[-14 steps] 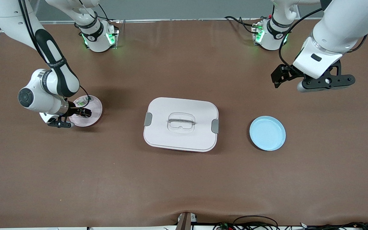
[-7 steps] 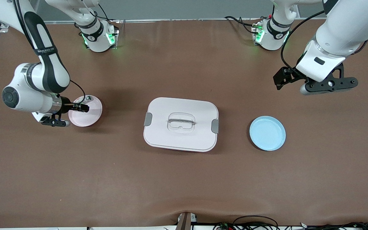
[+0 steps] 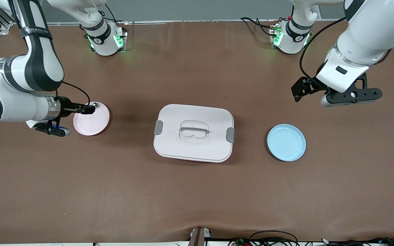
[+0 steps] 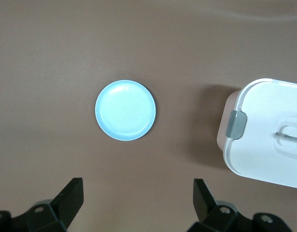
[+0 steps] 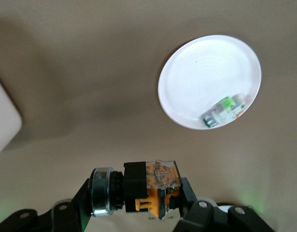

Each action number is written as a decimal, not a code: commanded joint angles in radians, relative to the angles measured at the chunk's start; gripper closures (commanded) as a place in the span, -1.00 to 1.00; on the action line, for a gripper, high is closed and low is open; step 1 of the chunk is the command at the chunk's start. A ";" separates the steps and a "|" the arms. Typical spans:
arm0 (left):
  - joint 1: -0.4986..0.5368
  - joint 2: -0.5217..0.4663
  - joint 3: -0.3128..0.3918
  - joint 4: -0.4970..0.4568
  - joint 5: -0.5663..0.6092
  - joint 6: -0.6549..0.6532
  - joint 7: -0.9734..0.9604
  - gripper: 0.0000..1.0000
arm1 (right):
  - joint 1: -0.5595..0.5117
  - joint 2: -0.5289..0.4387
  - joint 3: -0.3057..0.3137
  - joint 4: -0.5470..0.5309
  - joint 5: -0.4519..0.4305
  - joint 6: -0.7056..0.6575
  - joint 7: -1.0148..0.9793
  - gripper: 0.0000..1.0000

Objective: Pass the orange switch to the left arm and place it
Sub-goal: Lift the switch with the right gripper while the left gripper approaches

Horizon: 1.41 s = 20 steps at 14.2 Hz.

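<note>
The right gripper (image 3: 87, 110) hangs in the air over the rim of the pink plate (image 3: 94, 123), near the table edge at the right arm's end. Its fingers are clamped on the orange switch (image 5: 150, 186), which lies sideways between them, black body and orange-marked block showing in the right wrist view. On the pink plate (image 5: 206, 77) lies a small white-and-green part (image 5: 224, 109), close to the rim.

The box (image 3: 194, 133) sits in the middle of the table, lid on, grey latches at both short sides. Between it and the left arm's end of the table lies the blue plate (image 3: 286, 142), apart from the box.

The left gripper (image 4: 136, 205) waits in the air with its fingers spread wide, over bare table near the blue plate (image 4: 125, 110), toward the edge where the bases stand.
</note>
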 commanded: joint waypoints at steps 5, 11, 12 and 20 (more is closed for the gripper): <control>0.013 -0.001 -0.009 0.003 -0.047 0.042 -0.005 -1.00 | 0.206 0.018 -0.005 0.146 0.199 -0.055 0.463 0.51; 0.017 -0.012 -0.014 -0.010 -0.166 0.028 -0.015 -1.00 | 0.309 0.060 -0.005 0.261 0.389 -0.031 0.755 0.51; 0.022 -0.016 -0.014 -0.019 -0.217 0.028 -0.015 -1.00 | 0.309 0.060 -0.005 0.263 0.430 -0.018 0.776 0.51; 0.016 -0.127 -0.082 -0.230 -0.451 0.247 -0.003 -1.00 | 0.433 0.101 -0.005 0.293 0.575 0.207 1.020 0.48</control>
